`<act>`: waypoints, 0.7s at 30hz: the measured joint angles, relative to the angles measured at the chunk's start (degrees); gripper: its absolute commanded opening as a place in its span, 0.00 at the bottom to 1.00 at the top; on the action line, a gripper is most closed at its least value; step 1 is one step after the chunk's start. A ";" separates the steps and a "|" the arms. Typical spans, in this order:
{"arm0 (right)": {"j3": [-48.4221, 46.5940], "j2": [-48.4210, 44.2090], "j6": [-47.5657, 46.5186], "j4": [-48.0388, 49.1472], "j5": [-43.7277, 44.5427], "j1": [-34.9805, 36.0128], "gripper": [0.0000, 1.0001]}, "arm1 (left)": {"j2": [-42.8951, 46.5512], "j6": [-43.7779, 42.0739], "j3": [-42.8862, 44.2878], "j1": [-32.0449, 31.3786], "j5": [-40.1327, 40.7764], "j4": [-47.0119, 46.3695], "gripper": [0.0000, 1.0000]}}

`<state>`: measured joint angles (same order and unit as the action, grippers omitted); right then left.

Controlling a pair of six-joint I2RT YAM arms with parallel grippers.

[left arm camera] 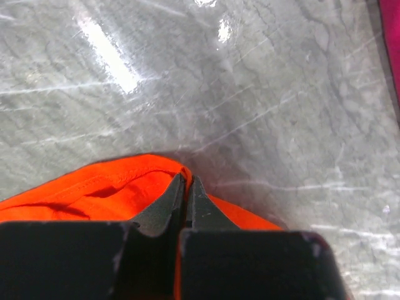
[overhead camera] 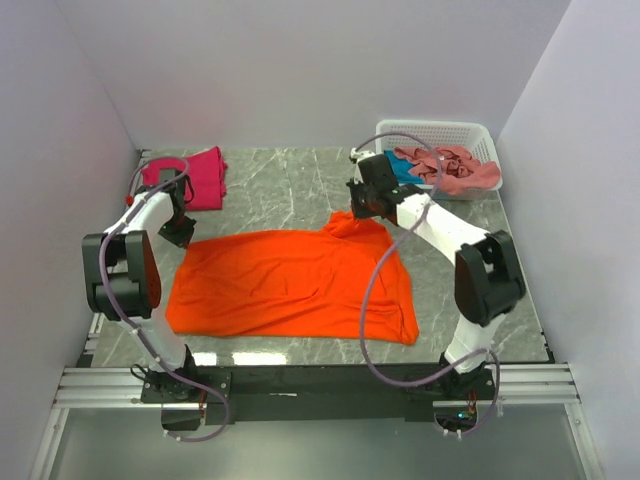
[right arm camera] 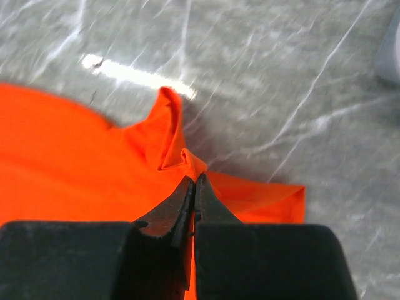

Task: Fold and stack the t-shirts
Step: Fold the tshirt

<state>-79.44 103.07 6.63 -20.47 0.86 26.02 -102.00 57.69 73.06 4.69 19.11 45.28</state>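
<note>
Orange t-shirt (overhead camera: 290, 285) lies spread flat on the table (overhead camera: 290, 185), its near hem loose. At its far edge, the left gripper (left arm camera: 187, 184) is pressed together on a thin bit of hem and the right gripper (right arm camera: 194, 184) pinches a small peak of cloth. Both bites look shallow to me, so uneven pulling could slip a corner and skew the fold. Farther back, the magenta t-shirt (overhead camera: 195, 178) sits close enough to the left arm to snag.

Spread shirt (overhead camera: 290, 285) centre, folded shirt (overhead camera: 200, 178) far-L behind it, basket (overhead camera: 430, 127) far-R.
</note>
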 measured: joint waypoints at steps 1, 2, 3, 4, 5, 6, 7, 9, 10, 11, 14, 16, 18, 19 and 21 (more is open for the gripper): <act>1.81 -2.01 0.07 0.44 -0.20 0.46 0.00 | 0.74 0.00 -0.48 0.00 0.02 -0.13 0.01; 3.82 -3.82 0.13 1.05 -0.35 0.90 0.00 | 1.40 0.00 -1.03 0.00 0.00 -0.24 0.01; 5.73 -5.73 0.22 1.31 -0.44 1.27 0.00 | 2.14 0.00 -1.70 0.00 0.00 -0.24 0.01; 7.48 -7.56 0.28 1.40 -0.46 1.70 0.00 | 2.84 0.00 -2.34 0.00 0.00 -0.24 0.01; 8.72 -8.85 0.33 1.46 -0.57 1.97 0.00 | 3.34 0.00 -2.89 0.00 -0.07 -0.33 0.01; 10.36 -10.60 0.35 1.66 -0.52 2.38 0.00 | 3.89 0.00 -3.52 0.00 -0.20 -0.39 0.01; 11.80 -12.26 0.35 1.66 -0.39 2.73 0.00 | 4.35 0.00 -4.00 0.00 -0.26 -0.39 0.01; 14.49 -15.50 0.35 1.55 0.11 3.32 0.00 | 5.40 0.02 -5.05 0.00 -0.52 -0.50 0.01; 15.74 -17.07 0.37 1.49 0.46 3.54 0.00 | 6.05 0.04 -5.75 0.00 -0.72 -0.76 0.01; 16.85 -18.49 0.37 1.36 0.87 3.74 0.00 | 6.75 0.07 -6.47 0.00 -0.83 -0.87 0.01; 20.37 -22.51 0.85 0.92 1.70 4.31 0.00 | 8.57 0.44 -8.17 0.00 -0.83 -0.83 0.01; 23.12 -25.24 1.44 0.57 1.75 4.59 0.00 | 9.55 0.72 -8.98 0.00 -0.70 -0.76 0.01; 25.70 -27.43 1.99 0.35 1.36 5.01 0.00 | 10.32 1.31 -9.46 0.00 -0.09 -0.37 0.01; 26.95 -28.24 2.32 0.31 1.09 5.38 0.00 | 10.62 1.73 -9.68 0.00 0.37 -0.22 0.01; 29.22 -29.57 2.73 0.02 0.76 6.16 0.00 | 11.06 2.03 -10.12 0.04 0.92 -0.04 0.01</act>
<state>-50.22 73.49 9.37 -20.45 1.63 32.18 -90.94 59.72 62.94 4.73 20.03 45.23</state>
